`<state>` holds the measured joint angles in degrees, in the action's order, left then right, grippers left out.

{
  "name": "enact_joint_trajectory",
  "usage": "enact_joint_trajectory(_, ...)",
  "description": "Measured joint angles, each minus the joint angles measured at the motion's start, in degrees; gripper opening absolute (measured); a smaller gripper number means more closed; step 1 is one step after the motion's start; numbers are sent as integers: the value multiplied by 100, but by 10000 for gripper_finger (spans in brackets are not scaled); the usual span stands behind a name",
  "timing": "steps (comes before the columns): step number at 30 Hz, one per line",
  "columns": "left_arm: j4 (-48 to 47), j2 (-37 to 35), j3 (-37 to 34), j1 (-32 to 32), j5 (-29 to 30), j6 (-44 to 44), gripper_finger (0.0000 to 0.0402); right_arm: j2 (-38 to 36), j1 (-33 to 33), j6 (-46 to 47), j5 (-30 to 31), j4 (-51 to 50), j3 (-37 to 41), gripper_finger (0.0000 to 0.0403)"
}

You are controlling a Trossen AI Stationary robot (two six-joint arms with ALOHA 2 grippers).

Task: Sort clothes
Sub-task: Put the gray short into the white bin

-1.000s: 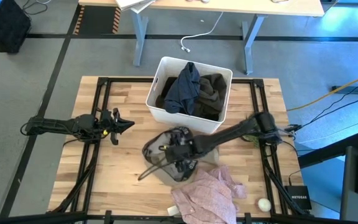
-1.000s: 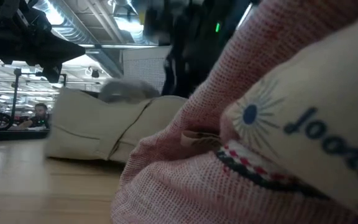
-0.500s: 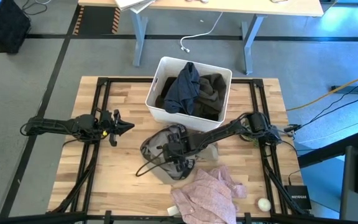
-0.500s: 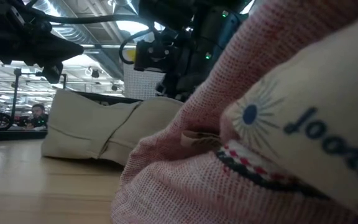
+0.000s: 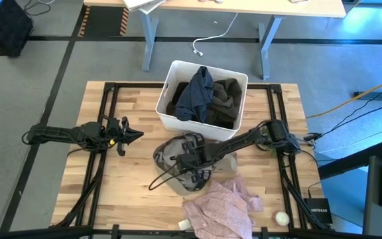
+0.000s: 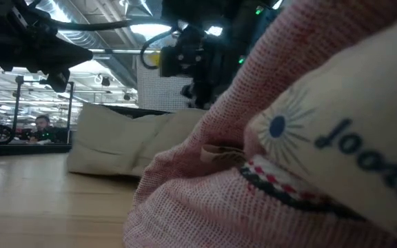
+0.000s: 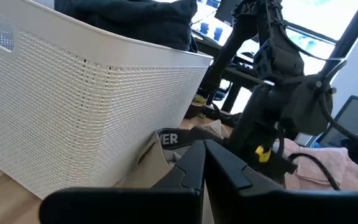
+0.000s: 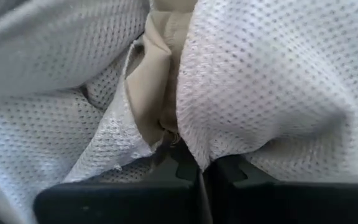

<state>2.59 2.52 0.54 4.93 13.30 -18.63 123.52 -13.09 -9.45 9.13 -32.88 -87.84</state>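
The clothes: a grey-beige garment point(image 5: 178, 174) lies bunched on the wooden table in front of the white bin point(image 5: 167, 109). A dark navy garment point(image 5: 194, 98) and an olive-green one point(image 5: 227, 99) lie inside the bin. A pale pink garment point(image 5: 221, 207) lies near the table's near edge and fills the low view point(image 6: 288, 138). My right gripper point(image 5: 190, 161) is down on the grey-beige garment point(image 6: 116, 138) and shut on it. My left gripper point(image 5: 138, 134) hovers shut over the table's left side, holding nothing. My right gripper point(image 8: 201, 165) pinches a gathered fold of the grey-beige garment between its two fingers: beige outer cloth point(image 8: 157, 93) with white mesh lining point(image 8: 253, 87) bulging beside it, so several layers. The fingers come from above, pointing down. The rest of the garment lies on the table.
The bin stands at the table's far middle, just behind the right gripper. A small white round object point(image 5: 282, 217) and a black box point(image 5: 318, 212) lie at the near right corner. Bare wood shows on the table's left half. A person point(image 6: 43, 127) sits far off in the room.
My right gripper has come down on the grey-beige garment and shut on it, going from wide open to shut. The garment has bunched up, and its left edge has been drawn in toward the gripper.
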Motion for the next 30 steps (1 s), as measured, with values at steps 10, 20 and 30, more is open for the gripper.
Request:
enact_joint_trajectory(10,2,0,0,0,33,-4,4,-1244,-443,-3,583,56,-6,14)
enact_joint_trajectory(20,9,-2,2,0,105,85,4,-2722,-520,-244,1356,330,-15,14)
enact_joint_trajectory(30,11,-2,2,0,109,41,4,-4091,-133,-1833,2617,2038,-27,14)
